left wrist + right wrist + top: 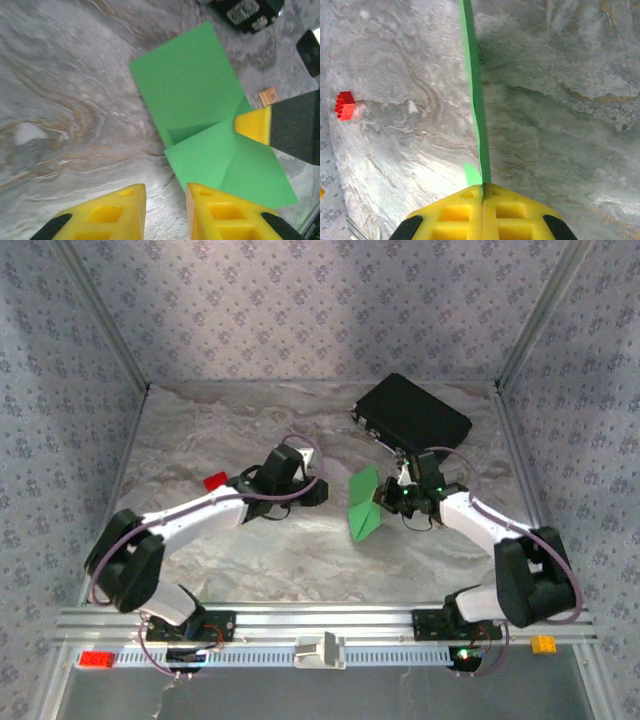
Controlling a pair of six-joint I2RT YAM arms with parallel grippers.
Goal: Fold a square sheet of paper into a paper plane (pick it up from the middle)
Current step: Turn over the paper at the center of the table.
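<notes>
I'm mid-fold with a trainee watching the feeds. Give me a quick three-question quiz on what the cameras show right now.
1. True or false: the right gripper is shut on the sheet of paper, pinching it at an edge.
2. The left gripper is: A) clamped on the paper; B) open, gripping nothing; C) fully shut and empty.
3. In the top view, name the dark object lying beyond the paper, toward the far right.

Key:
1. True.
2. B. Its fingers stand apart just short of the paper.
3. The black case.
</notes>
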